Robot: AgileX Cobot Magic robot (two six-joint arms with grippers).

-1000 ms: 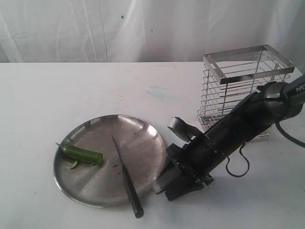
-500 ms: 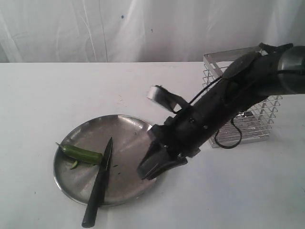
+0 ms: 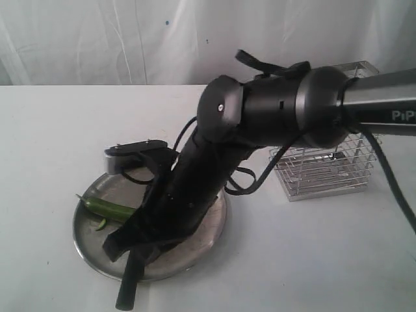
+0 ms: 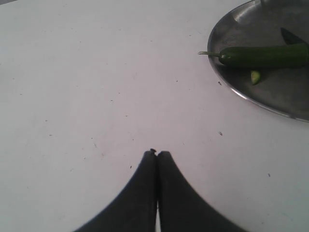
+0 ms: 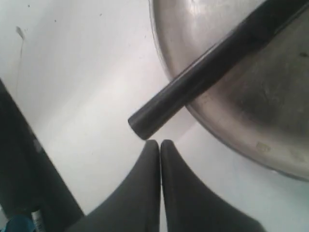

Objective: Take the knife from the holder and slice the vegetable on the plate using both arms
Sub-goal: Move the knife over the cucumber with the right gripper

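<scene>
The matte white tabletop [image 3: 58,130] ran out of frame on every side but the back. Across it the right arm [image 3: 273,110], bulky and black with a silver section cut off at the edge, hid much beneath it. Behind it, only the lower part of the thin silvery wire holder [image 3: 325,170] and a corner of its flat rim showed. The round, shiny grey plate [image 3: 83,248] was covered over its middle. The knife [image 3: 128,290] lay on the plate with its blade hidden in the exterior view. Its smooth black handle jutted past the near rim.

The right gripper [image 5: 160,142] had its jaws pressed together on nothing, tips just beside the handle's butt. The left gripper [image 4: 156,152], jaws likewise together, hung over the tabletop near the plate. The slender, glossy green vegetable [image 3: 107,209] lay on the plate's left side. Its thin stem reached the rim and its other end was behind the arm. A small cut piece [image 3: 101,225] lay just beside it.
</scene>
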